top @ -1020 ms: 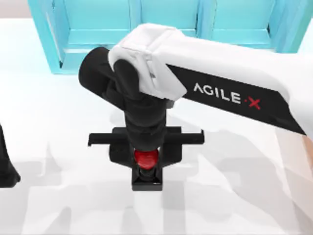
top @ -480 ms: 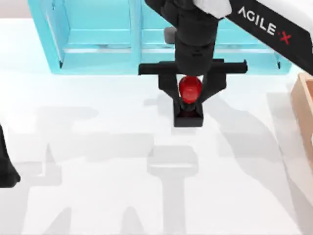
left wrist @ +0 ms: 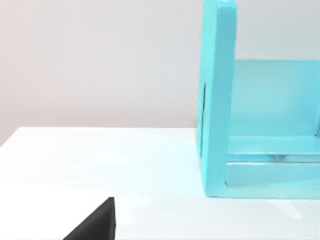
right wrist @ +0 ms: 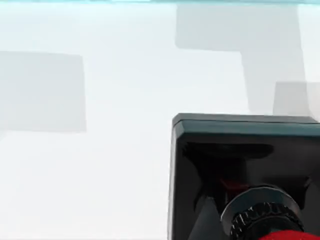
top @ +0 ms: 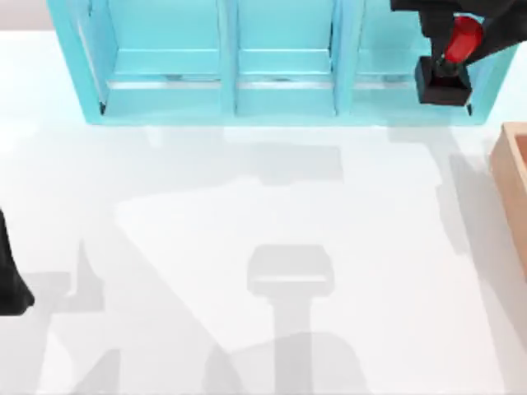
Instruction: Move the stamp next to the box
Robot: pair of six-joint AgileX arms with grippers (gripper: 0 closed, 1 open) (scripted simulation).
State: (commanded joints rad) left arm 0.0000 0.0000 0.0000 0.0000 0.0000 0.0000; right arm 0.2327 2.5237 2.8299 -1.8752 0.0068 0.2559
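Before the shelf unit [top: 222, 66], right gripper [top: 451, 33] grips stamp [top: 445, 81]; box [top: 512, 177] near.

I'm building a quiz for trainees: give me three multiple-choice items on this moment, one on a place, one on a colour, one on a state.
1. Where is the stamp in the top view?
A. far right, before the blue shelf unit
B. near left
C. table centre

2. What colour is the stamp's knob?
A. green
B. red
C. yellow

3. What is the stamp's state?
A. lying inside the box
B. standing free at the table's centre
C. held aloft by the right gripper

Answers: 1 A, it sits at the upper right; 2 B, glossy red; 3 C, the fingers flank the knob.
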